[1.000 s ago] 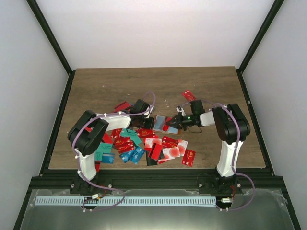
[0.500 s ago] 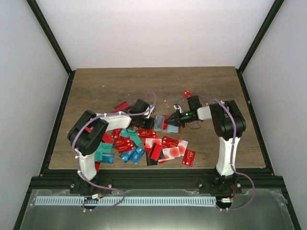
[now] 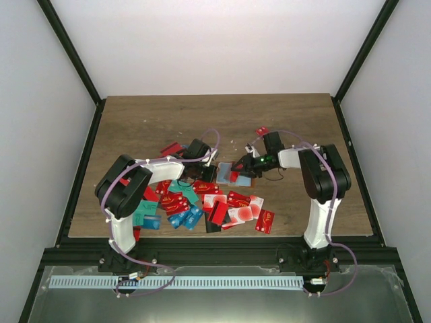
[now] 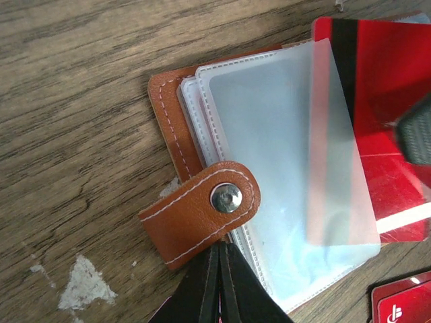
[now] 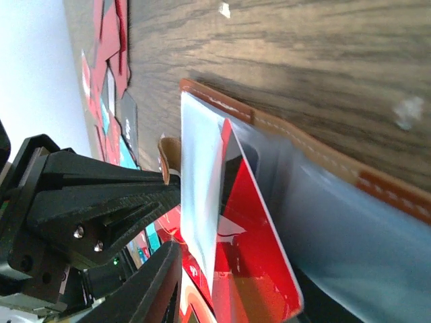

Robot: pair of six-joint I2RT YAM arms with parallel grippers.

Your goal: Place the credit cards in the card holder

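The brown card holder (image 4: 172, 114) lies open on the table, its clear sleeves (image 4: 269, 155) fanned out. My left gripper (image 4: 221, 254) is shut on its snap strap (image 4: 195, 215) and pins it down. My right gripper (image 5: 242, 282) is opening at a red credit card (image 5: 259, 229) with a black stripe. The card's front part sits under the top sleeve (image 4: 337, 134). In the top view the holder (image 3: 224, 169) lies between the left gripper (image 3: 205, 171) and the right gripper (image 3: 241, 168). Several more credit cards (image 3: 202, 202) lie in a pile just in front.
One red card (image 3: 264, 132) lies alone behind the right gripper. More cards (image 3: 172, 149) lie behind the left arm. Another red card's corner (image 4: 404, 303) lies just beside the holder. The black frame (image 3: 215, 250) runs along the table's near edge.
My right gripper has stayed nearly in place by the holder with the red card, which now reaches in under the sleeve. The left gripper has stayed put on the strap.
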